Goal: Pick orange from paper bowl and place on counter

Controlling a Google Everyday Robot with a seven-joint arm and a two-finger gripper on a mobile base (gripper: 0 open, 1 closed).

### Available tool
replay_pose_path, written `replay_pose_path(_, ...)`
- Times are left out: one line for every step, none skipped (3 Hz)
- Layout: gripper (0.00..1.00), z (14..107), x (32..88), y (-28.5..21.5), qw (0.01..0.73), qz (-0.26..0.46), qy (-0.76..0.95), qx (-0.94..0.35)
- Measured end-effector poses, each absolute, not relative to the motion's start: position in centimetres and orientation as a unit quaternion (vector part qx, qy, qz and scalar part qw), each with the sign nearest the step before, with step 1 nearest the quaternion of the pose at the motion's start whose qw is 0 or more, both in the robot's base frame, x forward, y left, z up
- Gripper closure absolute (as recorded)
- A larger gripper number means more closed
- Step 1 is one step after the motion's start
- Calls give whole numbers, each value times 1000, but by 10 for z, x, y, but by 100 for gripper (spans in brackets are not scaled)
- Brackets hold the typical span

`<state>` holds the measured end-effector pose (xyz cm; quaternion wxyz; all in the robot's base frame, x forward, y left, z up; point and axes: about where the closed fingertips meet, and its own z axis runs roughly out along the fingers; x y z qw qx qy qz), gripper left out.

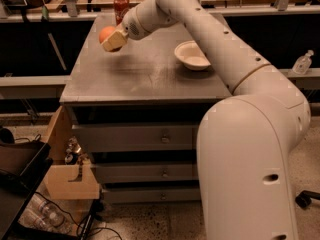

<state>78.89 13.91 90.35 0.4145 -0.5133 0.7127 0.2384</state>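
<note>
The orange (pixel 105 33) is held in my gripper (pixel 110 39) over the far left part of the grey counter (pixel 145 74), a little above its surface. The gripper's tan fingers (pixel 115 41) are shut on the fruit and cover its right side. The white paper bowl (pixel 192 55) sits empty on the counter's right side, well apart from the gripper. My white arm reaches in from the lower right across the counter.
A red soda can (pixel 121 8) stands at the counter's back edge just behind the gripper. Drawers with round knobs (pixel 164 139) lie below the top. A wooden box (pixel 70 176) and a dark bin (pixel 20 169) stand on the floor at left. A clear bottle (pixel 302 62) sits at right.
</note>
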Motion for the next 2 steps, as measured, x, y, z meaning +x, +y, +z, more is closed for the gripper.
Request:
replay_pose_path(100,878,783,151,390,250,725,-509)
replay_pose_path(100,858,771,165,366,262,732,-511)
